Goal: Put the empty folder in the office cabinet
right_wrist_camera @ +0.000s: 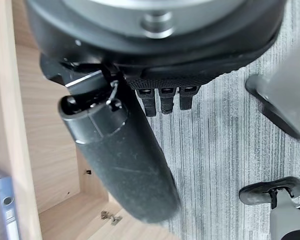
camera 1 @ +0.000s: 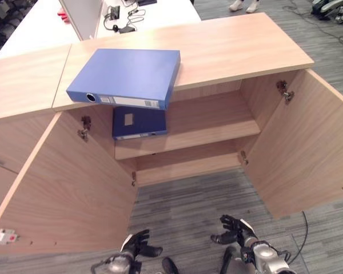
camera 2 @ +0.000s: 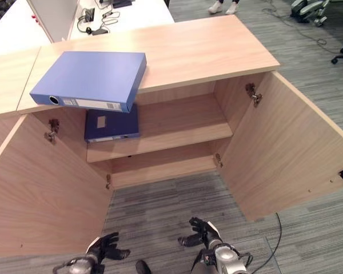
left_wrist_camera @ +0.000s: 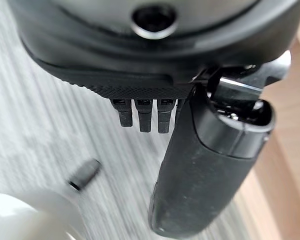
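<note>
Folder (camera 1: 127, 75), blue, lies flat on cabinet top (camera 1: 234, 45) near its left front corner, spine end overhanging the front edge above the open compartment. Second, darker folder (camera 1: 138, 122) already lies on upper shelf (camera 1: 211, 123) at its left end, directly below.

Left hand (camera 1: 138, 244) and right hand (camera 1: 235, 229): both low, over carpet (camera 1: 188, 200) in front of cabinet, well apart from folder. Fingers relaxed, holding nothing; wrist views confirm, w/ thumbs standing free.

Step in hand, judged: reach not yet begun. Recommend approach from front edge, taking the overhanging spine end, since it offers purchase from below w/o sliding the folder across the top. Two-hand support advisable; the folder is broad and would tip if taken at one corner.

Clearances: both doors, left door (camera 1: 63, 182) and right door (camera 1: 303, 142), stand wide open, flanking the opening. Right part of upper shelf is free; lower shelf (camera 1: 186, 165) also appears free. Hazard: shelf front edge and door hinges (camera 1: 283, 89) may catch folder corners on entry. Keep folder level and insert to the right of the stored folder.
</note>
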You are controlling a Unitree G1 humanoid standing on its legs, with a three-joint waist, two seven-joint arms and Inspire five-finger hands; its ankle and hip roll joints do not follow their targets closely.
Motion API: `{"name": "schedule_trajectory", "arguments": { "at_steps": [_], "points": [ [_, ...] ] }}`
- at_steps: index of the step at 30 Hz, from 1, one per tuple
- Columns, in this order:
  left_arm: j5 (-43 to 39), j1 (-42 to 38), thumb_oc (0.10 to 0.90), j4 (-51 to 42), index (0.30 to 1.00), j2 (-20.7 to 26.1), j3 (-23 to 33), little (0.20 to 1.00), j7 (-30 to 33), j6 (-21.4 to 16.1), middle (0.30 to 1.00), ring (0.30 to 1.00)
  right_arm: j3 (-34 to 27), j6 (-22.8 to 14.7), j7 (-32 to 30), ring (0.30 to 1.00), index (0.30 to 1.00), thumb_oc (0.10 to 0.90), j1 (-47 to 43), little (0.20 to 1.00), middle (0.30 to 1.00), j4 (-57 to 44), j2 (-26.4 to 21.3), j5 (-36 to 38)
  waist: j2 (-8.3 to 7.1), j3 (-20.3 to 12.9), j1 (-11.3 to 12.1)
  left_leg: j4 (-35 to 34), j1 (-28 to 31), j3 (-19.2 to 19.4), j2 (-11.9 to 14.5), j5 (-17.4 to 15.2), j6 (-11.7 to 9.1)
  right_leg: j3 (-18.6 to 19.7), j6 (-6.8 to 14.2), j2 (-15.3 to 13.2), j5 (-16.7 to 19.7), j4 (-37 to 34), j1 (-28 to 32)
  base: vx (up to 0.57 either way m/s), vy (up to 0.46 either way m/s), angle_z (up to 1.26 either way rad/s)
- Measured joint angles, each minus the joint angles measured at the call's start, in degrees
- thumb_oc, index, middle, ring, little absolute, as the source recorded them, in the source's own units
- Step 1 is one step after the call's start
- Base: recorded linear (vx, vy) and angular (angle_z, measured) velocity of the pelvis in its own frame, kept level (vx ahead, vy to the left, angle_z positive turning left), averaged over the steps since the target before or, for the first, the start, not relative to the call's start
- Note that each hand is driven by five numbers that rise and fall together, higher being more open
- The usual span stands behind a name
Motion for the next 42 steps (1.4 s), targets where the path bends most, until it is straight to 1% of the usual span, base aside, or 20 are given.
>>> {"name": "schedule_trajectory", "arguments": {
  "at_steps": [3, 5, 6, 7, 8, 9, 10, 11, 13, 18, 19, 22, 26, 29, 30, 33, 34, 36, 38, 42],
  "points": [
    [0.06, 0.4, 0.8, 1.03, 0.9, -0.18, -0.08, 0.9, -0.21, 0.93, 0.9, 0.9, -1.27, -0.14, -0.85, 0.9, 0.9, 0.8, 0.98, 0.9, 0.9, 0.47, -1.95, 0.07, 1.82, 0.35, -0.29, -1.63, 0.38, -0.88, 0.7, 1.32, 0.17, -0.08, 3.5, -1.89, 1.47, -4.85, -2.51, 0.26, -0.191, 0.19],
    [0.09, 0.32, 0.8, 1.34, 0.9, -0.45, -0.06, 0.9, -0.26, 1.03, 0.9, 0.9, -4.01, -0.2, -0.92, 0.9, 0.9, 0.8, 1.84, 0.9, 0.9, 0.5, -2.22, 0.2, 1.99, 0.48, -1.78, -1.59, 0.8, -2.59, 0.56, 1.51, -0.18, 0.92, 6.12, -4.95, 6.25, -13.91, -2.85, 0.24, -0.097, 0.4],
    [0.16, 0.27, 0.8, 1.23, 0.9, -0.48, -0.07, 0.9, -0.27, 1.01, 0.9, 0.9, -4.74, -0.2, -0.98, 0.9, 0.9, 0.8, 2.6, 0.9, 0.9, 0.58, -2.24, 0.34, 2.15, 0.64, -1.94, -1.62, 1.63, -2.67, 0.84, 1.99, -1.3, 1.85, 6.01, -5.8, 7.93, -15.33, -3.25, 0.29, -0.127, 0.34],
    [0.95, 0.29, 0.8, 1.26, 0.9, -0.14, -0.19, 0.9, -0.27, 1.03, 0.9, 0.9, -4.86, -0.3, -1.14, 0.9, 0.9, 0.8, 3.2, 0.9, 0.9, 1.48, -2.11, 1.22, 1.66, 0.76, -2.07, -1.63, 3.37, -2.7, 1.23, 1.94, -1.85, 5.22, 5.89, -6.29, 10.21, -15.44, -3.65, 0.25, -0.19, 0.57],
    [2.18, 0.72, 0.8, 0.61, 0.9, 1.49, -0.35, 0.9, -0.32, 0.67, 0.9, 0.9, -4.88, -0.38, -1.1, 0.9, 0.9, 0.8, 5.18, 0.9, 0.9, 2.16, -1.46, 1.41, -1.13, 0.51, -2.77, -1.94, 6.1, -4.76, 0.88, 1.18, -4.18, 8.7, 6.54, -5.91, 8.67, -14.71, -1.16, 0.33, -0.279, 0.82],
    [2.33, 0.19, 0.8, 0.77, 0.9, 1.0, -0.45, 0.9, -0.04, 0.54, 0.9, 0.9, -5.44, -0.58, -0.99, 0.9, 0.9, 0.8, 5.46, 0.9, 0.9, 4.3, -1.7, 1.72, -1.19, 0.15, -3.31, -1.95, 6.82, -6.68, 1.4, 1.13, -7.03, 9.41, 4.21, -5.69, 13.87, -13.87, -0.5, 0.31, -0.304, 0.9],
    [2.33, -0.27, 0.8, 0.5, 0.9, -0.85, -0.51, 0.9, -0.07, 0.5, 0.9, 0.9, -6.68, -0.05, -1.25, 0.9, 0.9, 0.8, 5.75, 0.9, 0.9, 4.92, -3.09, 1.82, 0.66, -0.25, -3.2, -1.94, 6.09, -7.16, 3.3, 0.72, -7.75, 8.44, 3.45, -4.4, 12.85, -12.65, -0.86, 0.24, -0.233, 0.51],
    [2.32, -0.09, 0.8, -1.19, 0.9, -3.07, -0.49, 0.9, -0.59, -0.03, 0.9, 0.9, -7.7, -0.25, -1.87, 0.9, 0.9, 0.8, 5.13, 0.9, 0.9, 6.36, -5.07, 2.29, 3.67, -0.61, -2.96, -1.24, 5.26, -6.71, 4.66, 2.17, -6.61, 7.68, 3.25, -2.16, 12.36, -12.78, -0.72, 0.25, -0.247, 0.22],
    [2.29, -0.74, 0.8, -1.77, 0.9, -5.26, -0.48, 0.9, -0.59, -0.36, 0.9, 0.9, -8.9, -0.04, -2.13, 0.9, 0.9, 0.8, 4.43, 0.9, 0.9, 7.0, -7.24, 2.39, 4.86, -0.68, -3.25, -0.45, 4.44, -5.17, 5.29, 3.66, -7.01, 6.69, 2.24, -1.5, 12.65, -14.0, -0.05, 0.19, -0.217, 0.17],
    [2.14, -2.73, 0.8, -1.64, 0.9, -6.42, -1.58, 0.9, -0.69, -0.75, 0.9, 0.9, -9.25, -0.25, -1.95, 0.9, 0.9, 0.8, 3.58, 0.9, 0.9, 7.06, -8.57, 3.47, 3.21, -0.47, -4.19, 5.91, 2.71, -6.48, 8.14, 8.99, -11.12, 2.9, 2.22, -0.72, 10.03, -14.85, 4.68, 0.17, -0.302, 0.35],
    [2.1, -3.0, 0.8, -1.52, 0.9, -5.86, -1.58, 0.9, -0.66, -0.69, 0.9, 0.9, -9.33, -0.27, -1.87, 0.9, 0.9, 0.8, 3.55, 0.9, 0.9, 7.05, -7.25, 3.47, 2.21, -0.4, -4.24, 8.45, 1.1, -6.69, 9.43, 9.9, -12.53, 2.29, 1.65, -0.12, 9.34, -14.91, 5.12, 0.09, -0.188, 0.3],
    [1.99, -2.73, 0.8, -0.88, 0.9, -5.25, -1.62, 0.9, -0.63, -0.44, 0.9, 0.9, -9.2, -0.26, -1.76, 0.9, 0.9, 0.8, 2.78, 0.9, 0.9, 7.1, -5.7, 3.47, 1.79, 0.47, -3.53, 13.13, -0.83, -7.69, 12.46, 12.13, -15.57, 1.04, -0.03, 1.67, 7.84, -14.93, 6.62, 0.09, -0.182, 0.17],
    [1.73, -0.66, 0.8, -0.33, 0.9, -4.84, -1.57, 0.9, -0.38, -0.22, 0.9, 0.9, -8.67, -0.34, -1.26, 0.9, 0.9, 0.8, 1.82, 0.9, 0.9, 7.12, -4.94, 3.47, 0.13, 2.11, -3.04, 22.06, -3.69, -9.27, 15.84, 18.35, -14.42, -0.27, -3.34, 2.77, 5.51, -14.88, 10.49, 0.09, -0.082, 0.12],
    [1.74, -0.15, 0.8, -0.18, 0.9, -5.12, -1.55, 0.9, -0.58, -0.23, 0.9, 0.9, -8.71, -0.36, -1.46, 0.9, 0.9, 0.8, 0.82, 0.9, 0.9, 7.23, -5.3, 3.49, 0.25, 2.48, -3.37, 22.44, -2.83, -5.81, 16.86, 17.97, -14.86, -0.29, -3.88, 3.12, 4.51, -14.87, 11.75, 0.19, 0.047, 0.02],
    [1.77, -0.33, 0.8, 0.18, 0.9, -4.99, -1.53, 0.9, -0.6, -0.3, 0.9, 0.9, -8.58, -0.38, -1.47, 0.9, 0.9, 0.8, 1.19, 0.9, 0.9, 7.21, -5.62, 3.49, -0.09, 2.64, -3.47, 17.7, -0.59, -2.52, 16.9, 15.95, -15.65, -0.52, -3.69, 3.24, 4.67, -14.87, 12.1, 0.13, 0.063, 0.11],
    [1.93, -1.02, 0.8, -0.02, 0.9, -4.99, -1.7, 0.9, -0.76, -0.36, 0.9, 0.9, -8.92, -0.25, -1.47, 0.9, 0.9, 0.8, 1.94, 0.9, 0.9, 7.24, -6.11, 3.44, 0.33, 2.88, -3.04, 2.17, 1.6, -1.93, 12.88, 13.36, -13.92, -0.35, -2.78, 4.1, 4.81, -14.87, 12.04, 0.25, 0.158, 0.01],
    [2.07, -0.96, 0.8, 0.08, 0.9, -4.95, -1.71, 0.9, -0.71, -0.33, 0.9, 0.9, -8.35, -0.28, -1.49, 0.9, 0.9, 0.8, 2.44, 0.9, 0.9, 7.24, -6.4, 3.44, 1.66, 2.48, -2.92, -1.46, 1.83, -2.82, 11.64, 15.28, -10.22, -0.15, -1.72, 5.06, 5.14, -14.8, 12.13, 0.21, 0.077, -0.08],
    [2.3, -1.33, 0.8, 0.66, 0.9, -3.15, -1.5, 0.9, -0.52, -0.21, 0.9, 0.9, -7.31, -0.31, -1.31, 0.9, 0.9, 0.8, 3.01, 0.9, 0.9, 7.51, -4.3, 3.38, -0.58, 2.41, -2.59, -1.61, 2.66, -3.45, 11.26, 9.71, -8.82, 0.6, 0.47, 5.4, 4.35, -15.2, 12.3, 0.18, 0.076, -0.02],
    [2.34, -1.07, 0.8, 0.98, 0.9, -0.48, -1.41, 0.9, -0.36, -0.04, 0.9, 0.9, -6.9, -0.15, -0.77, 0.9, 0.9, 0.8, 3.62, 0.9, 0.9, 9.05, -0.76, 3.33, -3.7, 2.2, -1.77, -1.62, 3.09, -3.25, 9.61, 8.9, -8.1, 3.16, 0.77, 4.31, 4.65, -14.96, 12.41, 0.19, 0.153, 0.02],
    [2.36, 0.5, 0.8, 1.06, 0.9, 1.13, -0.75, 0.9, -0.25, 0.19, 0.9, 0.9, -5.82, -0.13, -0.27, 0.9, 0.9, 0.8, 4.56, 0.9, 0.9, 9.05, 1.95, 3.23, -4.24, 0.77, -0.69, -1.62, 4.09, -2.36, 8.38, 7.93, -8.13, 4.34, 1.57, 3.08, 5.16, -14.89, 12.61, 0.11, 0.142, -0.08]
  ]
}}
